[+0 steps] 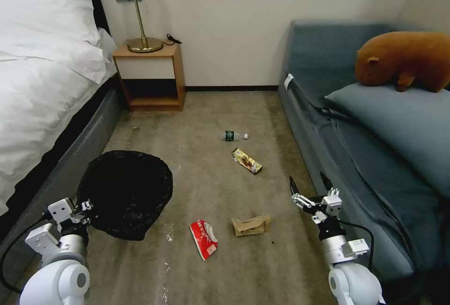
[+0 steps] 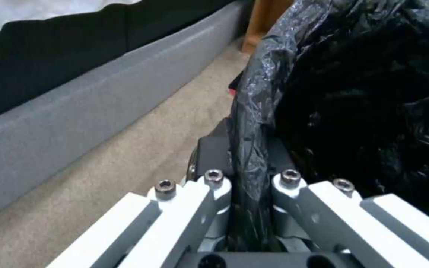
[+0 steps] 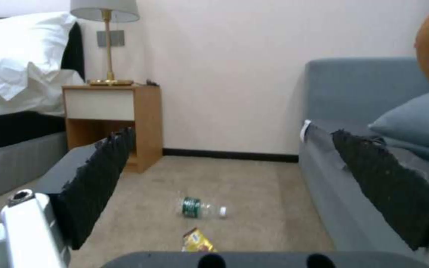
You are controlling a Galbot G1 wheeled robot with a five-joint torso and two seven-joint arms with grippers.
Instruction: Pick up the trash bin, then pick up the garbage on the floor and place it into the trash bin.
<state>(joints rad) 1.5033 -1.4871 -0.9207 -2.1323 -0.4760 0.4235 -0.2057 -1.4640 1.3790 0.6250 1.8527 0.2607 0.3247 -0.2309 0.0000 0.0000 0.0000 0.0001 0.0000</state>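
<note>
My left gripper (image 2: 251,178) is clenched on the bin (image 1: 125,193) rim by the bed; my right gripper (image 1: 310,186) hangs spread near the sofa; four scraps litter the floor (image 1: 197,122); the liner could slip, dropping the bin.

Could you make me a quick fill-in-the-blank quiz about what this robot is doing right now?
1. The left gripper is shut on the rim of the ____.
2. The right gripper hangs open beside the blue ____.
3. The crumpled paper bag lies next to the ____-and-white packet.
4. The bottle has a ____ label.

Answers: trash bin; sofa; red; green
</note>
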